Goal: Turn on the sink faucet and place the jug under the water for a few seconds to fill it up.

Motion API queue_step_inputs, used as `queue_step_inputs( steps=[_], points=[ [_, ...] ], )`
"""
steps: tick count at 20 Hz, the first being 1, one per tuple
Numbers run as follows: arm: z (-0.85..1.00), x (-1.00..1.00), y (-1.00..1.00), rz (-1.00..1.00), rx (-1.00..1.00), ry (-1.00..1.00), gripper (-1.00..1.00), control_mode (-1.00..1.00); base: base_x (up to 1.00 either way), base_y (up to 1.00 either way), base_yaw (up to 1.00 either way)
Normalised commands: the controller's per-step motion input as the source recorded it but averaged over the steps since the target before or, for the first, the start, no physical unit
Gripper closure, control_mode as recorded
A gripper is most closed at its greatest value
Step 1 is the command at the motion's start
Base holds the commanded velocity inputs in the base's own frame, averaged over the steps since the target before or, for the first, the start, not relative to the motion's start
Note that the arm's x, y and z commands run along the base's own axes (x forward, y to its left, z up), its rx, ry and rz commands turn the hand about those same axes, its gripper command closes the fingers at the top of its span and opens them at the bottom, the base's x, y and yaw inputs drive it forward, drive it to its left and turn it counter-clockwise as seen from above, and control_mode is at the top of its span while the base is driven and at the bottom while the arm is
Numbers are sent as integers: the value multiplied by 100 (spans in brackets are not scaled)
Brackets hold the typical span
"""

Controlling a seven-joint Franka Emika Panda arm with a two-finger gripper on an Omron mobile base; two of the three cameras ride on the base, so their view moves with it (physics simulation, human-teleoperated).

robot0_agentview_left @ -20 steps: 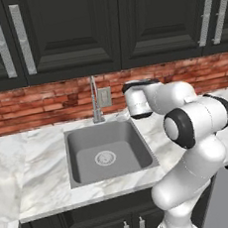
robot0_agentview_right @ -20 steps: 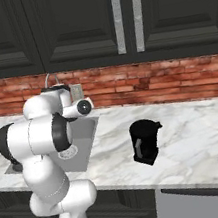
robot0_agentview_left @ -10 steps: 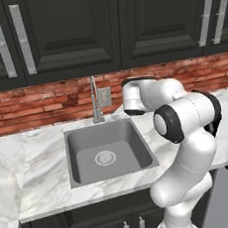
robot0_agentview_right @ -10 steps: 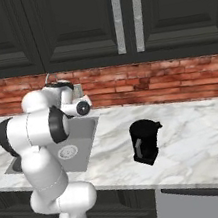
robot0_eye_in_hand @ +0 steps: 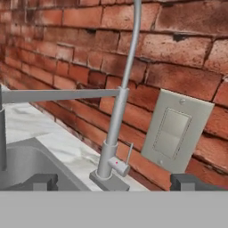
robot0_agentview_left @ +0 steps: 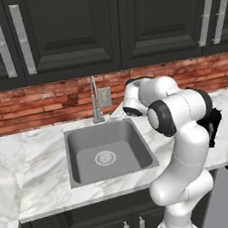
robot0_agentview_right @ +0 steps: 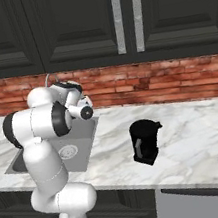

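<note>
Currently tool wide open, holding nothing, just before sink faucet base lever; jug well apart from faucet on bench.

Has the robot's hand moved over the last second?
Yes. In the left base view the end effector has swung left, from right of the outlet plate toward the sink faucet. It is open.

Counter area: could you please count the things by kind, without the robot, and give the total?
Faucet: 1
Sink: 1
Jug: 1
Wall outlet plate: 1
Total: 4
</note>
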Motion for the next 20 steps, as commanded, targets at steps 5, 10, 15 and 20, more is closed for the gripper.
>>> queue_step_inputs(
  steps=[5, 10, 15, 20],
  points=[
    [-5, 28, 4, 6, 0, 0, -100, -100, 0, 0, 0],
    [0, 25, 0, 5, 0, 0, -100, -100, 0, 0, 0],
    [0, 17, 13, 4, 0, 0, -100, -100, 0, 0, 0],
    [-2, 0, 27, 2, 0, 0, -100, -100, 0, 0, 0]
  ],
)
